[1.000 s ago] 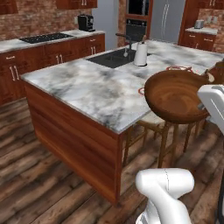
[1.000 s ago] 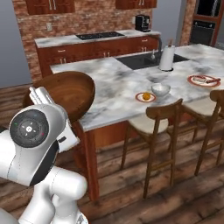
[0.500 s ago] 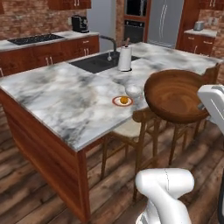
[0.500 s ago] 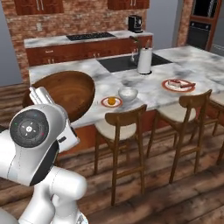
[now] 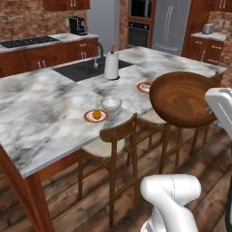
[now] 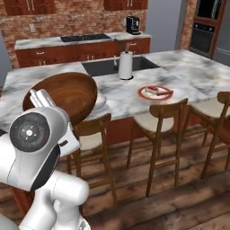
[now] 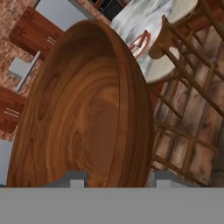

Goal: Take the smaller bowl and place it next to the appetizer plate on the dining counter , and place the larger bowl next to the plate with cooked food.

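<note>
On the dining counter [image 5: 41, 113], marble-topped: appetizer plate [image 5: 95, 116] near the front edge, red-rimmed, bearing one small orange item. Touching or just behind that plate, smaller bowl [image 5: 111, 103], pale, upright. Farther along the counter, past the smaller bowl, plate with cooked food [image 6: 155, 92], red-rimmed, partly hidden in the left base view by the carried bowl. Behind both plates, toward the sink [image 5: 88, 69]: white paper towel roll [image 5: 111, 65], standing at the sink's corner, faucet [image 5: 96, 50] just beside it.

Off the counter, held in the air over the stools: larger bowl [image 5: 183, 99], dark wood, tilted with its opening away from the counter, clamped at its rim by the gripper [image 7: 116, 180], one finger [image 7: 73, 179] inside the wall and the other outside. Not touching the counter; well apart from the plate with cooked food.

Along the counter's front edge, between robot and plates: wooden chairs with pale cushions [image 6: 155, 122], one chair back [image 5: 118, 134] directly before the appetizer plate, another before the plate with cooked food.

Against the brick wall beyond the counter: cooktop [image 6: 84, 37], coffee machine [image 6: 132, 25], wooden cabinets. To the far side, wall oven [image 5: 141, 20] and refrigerator [image 5: 171, 25].
</note>
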